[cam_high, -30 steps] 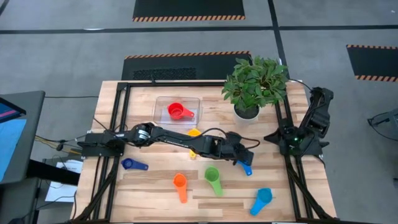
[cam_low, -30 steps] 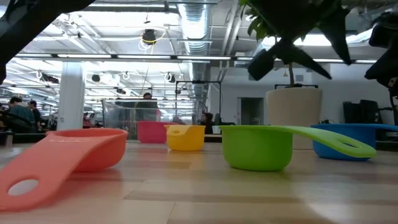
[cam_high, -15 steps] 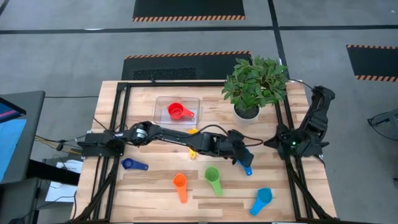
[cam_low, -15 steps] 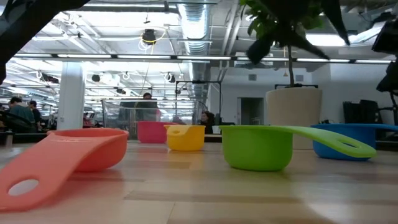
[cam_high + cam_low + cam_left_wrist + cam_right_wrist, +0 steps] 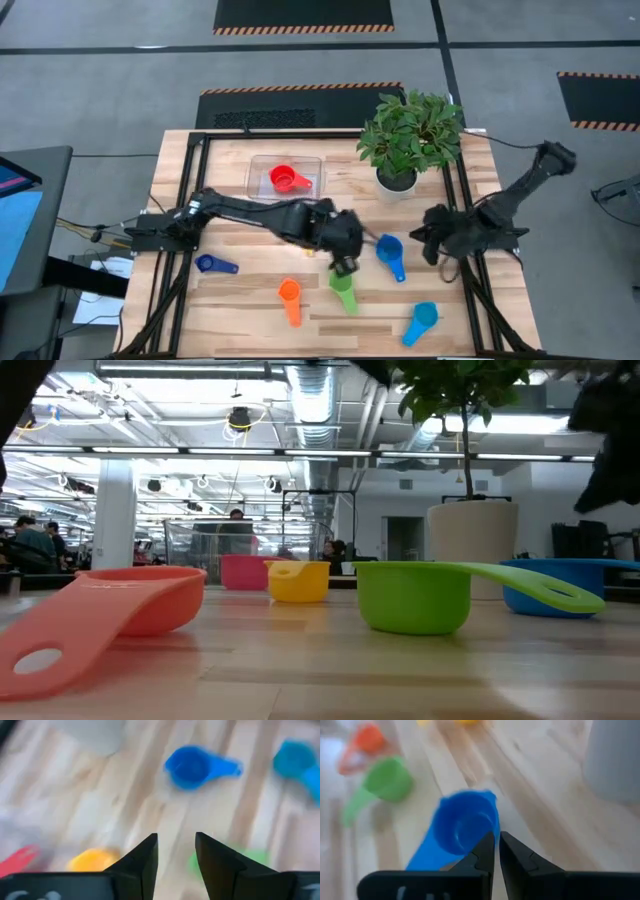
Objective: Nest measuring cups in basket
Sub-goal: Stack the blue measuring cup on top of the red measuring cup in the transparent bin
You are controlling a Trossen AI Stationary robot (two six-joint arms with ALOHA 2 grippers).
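1. Left gripper (image 5: 345, 267) sits mid-table over the bowl end of the green cup (image 5: 343, 288). In the left wrist view the fingers (image 5: 145, 862) stand apart with bare wood between them. Nothing is held.
2. Right gripper (image 5: 432, 240) is at the right side of the table, just right of the blue cup (image 5: 391, 254). In the right wrist view the fingertips (image 5: 490, 851) are nearly together with only a thin slit between them. The blue cup (image 5: 462, 827) lies right in front of them. They do not touch it. Nothing is clamped.
3. Basket (image 5: 258, 180) is at the far middle of the table, left of the potted plant (image 5: 408, 135). The red cup (image 5: 287, 180) lies inside it.
4. Loose on the table:
   - Dark blue cup (image 5: 213, 264) is on the left.
   - Orange cup (image 5: 290, 300) is near-centre.
   - Green cup is just right of the orange one.
   - Blue cup is right of centre.
   - Light blue cup (image 5: 421, 322) is at the near right.
5. Yellow cup (image 5: 297, 580) is mostly hidden under the left arm in the high view. It shows in the low view beyond the orange cup and the green cup.
6. In the way: the left arm lies across the table's middle between the basket and the loose cups. The plant pot (image 5: 397, 182) stands just far of the blue cup.
7. Count: six cups in the high view and a seventh, the yellow one, from the low and left wrist views. One is in the basket and six are out. There is one basket and one plant.
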